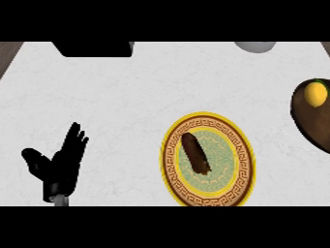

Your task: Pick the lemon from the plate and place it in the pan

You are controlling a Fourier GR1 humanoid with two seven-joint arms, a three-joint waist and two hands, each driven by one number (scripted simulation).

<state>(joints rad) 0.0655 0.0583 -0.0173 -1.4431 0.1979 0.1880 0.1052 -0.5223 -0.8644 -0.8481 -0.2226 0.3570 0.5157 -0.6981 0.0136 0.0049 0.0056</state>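
Lemon (314, 93) lies in brown pan (324, 126) at right edge of white table (125, 97), near pan's upper rim. Yellow-rimmed plate (167, 162) left of pan, apart from it, carries dark brown stick-shaped item (196, 153). Left hand (62, 164) low at left, fingers (74, 138) straight, spread, pointing up, holding nothing.

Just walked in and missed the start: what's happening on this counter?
Nothing is being handled right now. The lemon already lies in the brown pan at the right edge. The plate in the middle holds only a dark brown oblong thing. The left hand rests open at lower left; the right hand is out of view.
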